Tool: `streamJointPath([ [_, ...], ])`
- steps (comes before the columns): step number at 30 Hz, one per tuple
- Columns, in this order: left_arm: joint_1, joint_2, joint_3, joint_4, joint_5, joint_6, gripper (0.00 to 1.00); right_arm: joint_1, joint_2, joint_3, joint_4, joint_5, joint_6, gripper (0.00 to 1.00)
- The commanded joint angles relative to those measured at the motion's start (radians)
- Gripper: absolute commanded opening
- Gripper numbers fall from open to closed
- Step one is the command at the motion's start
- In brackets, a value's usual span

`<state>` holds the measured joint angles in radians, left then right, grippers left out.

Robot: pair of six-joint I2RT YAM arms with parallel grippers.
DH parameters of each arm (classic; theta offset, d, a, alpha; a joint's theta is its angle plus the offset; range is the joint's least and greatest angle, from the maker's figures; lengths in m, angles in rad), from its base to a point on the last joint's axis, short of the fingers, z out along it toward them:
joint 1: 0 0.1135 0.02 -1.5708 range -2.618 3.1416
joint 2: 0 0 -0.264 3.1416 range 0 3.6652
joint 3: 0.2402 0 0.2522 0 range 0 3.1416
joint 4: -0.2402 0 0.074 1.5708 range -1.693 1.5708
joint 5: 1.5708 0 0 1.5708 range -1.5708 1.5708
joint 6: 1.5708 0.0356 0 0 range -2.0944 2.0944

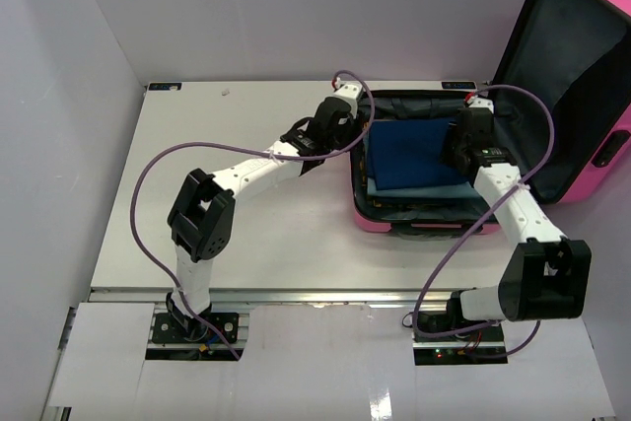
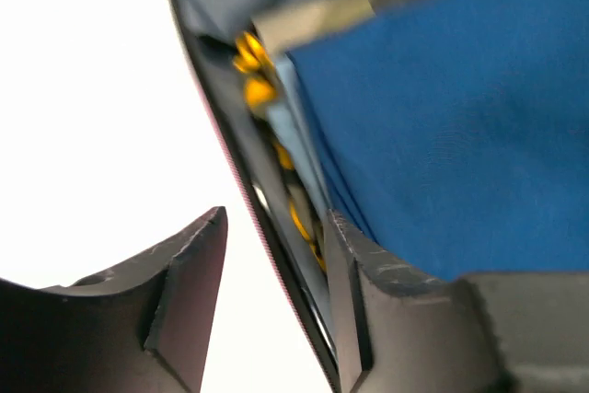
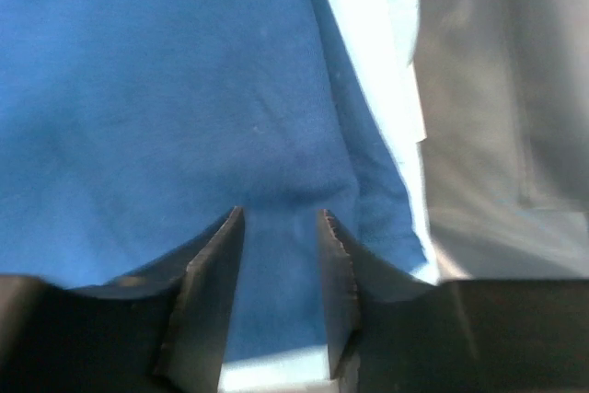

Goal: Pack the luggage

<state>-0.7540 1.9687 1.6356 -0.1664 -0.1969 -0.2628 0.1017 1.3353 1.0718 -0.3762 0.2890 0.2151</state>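
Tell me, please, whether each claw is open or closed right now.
Left claw: open, with the suitcase wall between its fingers, not gripped.
Right claw: open over the blue cloth, holding nothing.

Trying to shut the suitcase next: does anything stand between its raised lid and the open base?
Yes. The left gripper straddles the wall of the base, and the right gripper sits over the folded blue cloth inside. The lid would likely meet both.

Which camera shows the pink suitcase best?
The top view: there the glossy hot-pink hard-shell suitcase shows almost whole, open, lid raised, folded blue cloth inside. The left wrist view shows only its rim; the right wrist view, mostly blue cloth and some grey lining.
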Motion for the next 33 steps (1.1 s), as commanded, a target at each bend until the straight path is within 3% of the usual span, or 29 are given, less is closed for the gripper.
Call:
streamJointPath([
  [1,0.019,-0.055,0.028,-0.055,-0.070,-0.008,0.59,0.014,-0.087,0.125,-0.041,0.089,-0.031,0.57],
  [9,0.022,-0.004,-0.052,-0.002,0.081,-0.062,0.58,0.034,-0.114,0.301,-0.042,0.404,-0.081,0.72],
  [16,0.022,0.054,-0.052,0.004,0.123,-0.079,0.57,0.035,-0.228,0.234,0.137,0.680,-0.211,0.83],
  [19,0.022,0.072,-0.046,0.003,0.142,-0.079,0.42,0.035,-0.228,0.219,0.160,0.777,-0.262,0.84],
  [21,0.021,0.081,-0.048,0.004,0.155,-0.079,0.19,0.035,-0.247,0.172,0.187,0.804,-0.261,0.84],
  [23,0.021,0.086,-0.052,0.005,0.153,-0.076,0.03,0.036,-0.290,0.128,0.223,0.804,-0.242,0.84],
  [33,0.037,0.055,-0.082,0.012,0.132,-0.051,0.00,0.019,-0.429,-0.161,0.634,0.942,-0.427,0.84],
])
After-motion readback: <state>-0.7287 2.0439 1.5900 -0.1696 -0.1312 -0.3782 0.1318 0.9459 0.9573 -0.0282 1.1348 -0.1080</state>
